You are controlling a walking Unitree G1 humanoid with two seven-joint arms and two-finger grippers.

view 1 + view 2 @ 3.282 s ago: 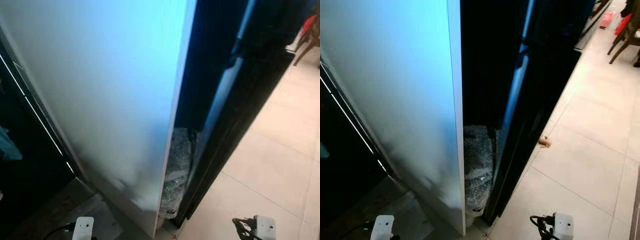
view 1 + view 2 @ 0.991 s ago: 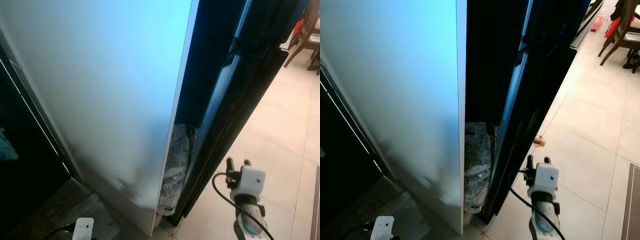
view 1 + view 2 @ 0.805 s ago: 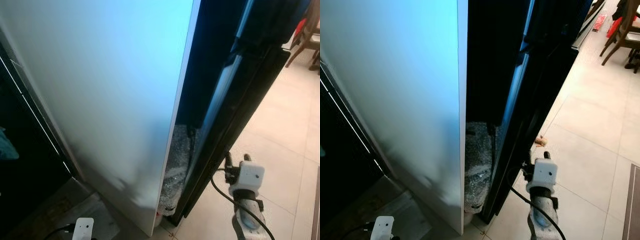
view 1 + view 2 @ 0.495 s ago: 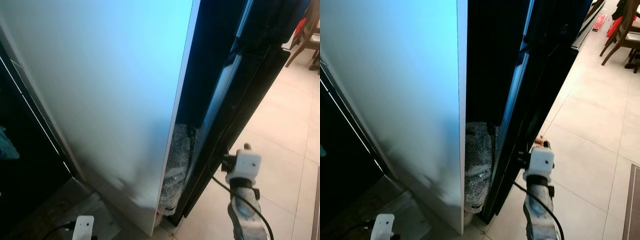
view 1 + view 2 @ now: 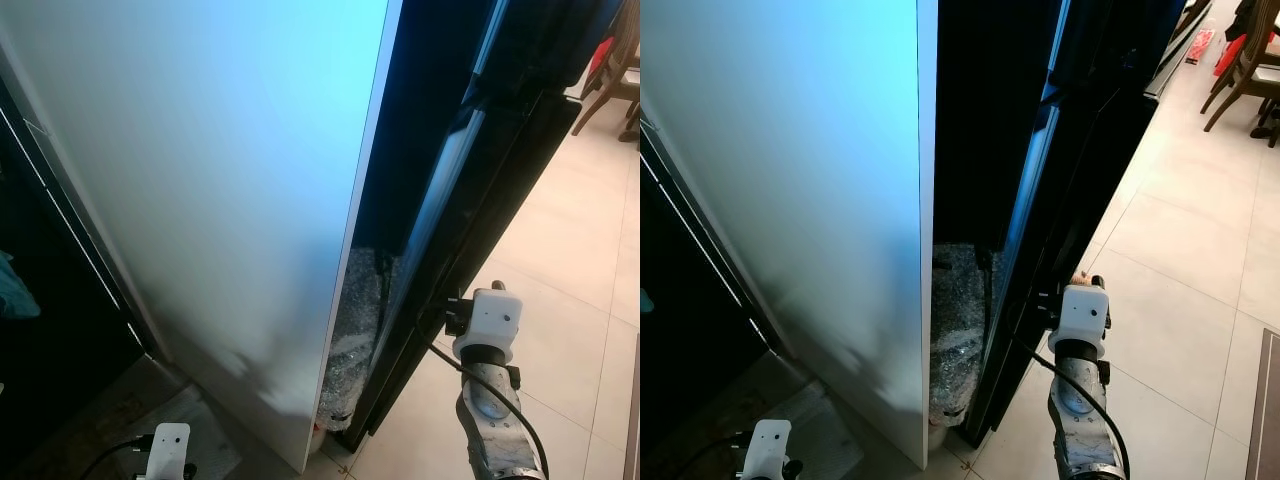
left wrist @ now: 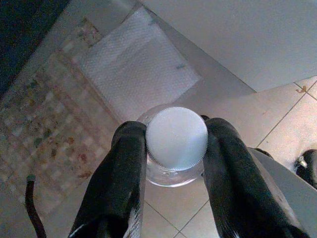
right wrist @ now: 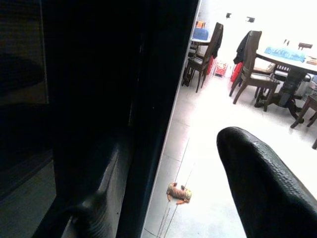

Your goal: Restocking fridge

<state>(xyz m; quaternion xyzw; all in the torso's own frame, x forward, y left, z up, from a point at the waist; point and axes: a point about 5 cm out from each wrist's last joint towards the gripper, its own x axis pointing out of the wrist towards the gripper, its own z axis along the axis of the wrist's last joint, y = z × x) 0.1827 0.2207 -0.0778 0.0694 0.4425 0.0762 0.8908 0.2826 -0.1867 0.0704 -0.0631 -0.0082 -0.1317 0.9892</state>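
Gripping a white-capped clear bottle (image 6: 176,145) — left fingers (image 6: 123,188); right fingers (image 7: 262,183) spread at fridge door (image 7: 148,99).

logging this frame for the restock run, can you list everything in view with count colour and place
fridge door: 1, glossy black, edge-on right of the white panel
white panel: 1, white with a blue cast, tall, ahead on the left
bubble wrap bundle: 1, silvery, low in the gap between panel and door
bottle: 1, clear with white cap, between the left gripper's fingers
bubble wrap sheet: 1, white, on the floor by the panel's foot
small orange object: 1, on the floor tiles; what it is, unclear
chairs: several, dark wood, round a far table
left gripper: black, low, shut on the bottle
right gripper: black, open, at the fridge door's edge
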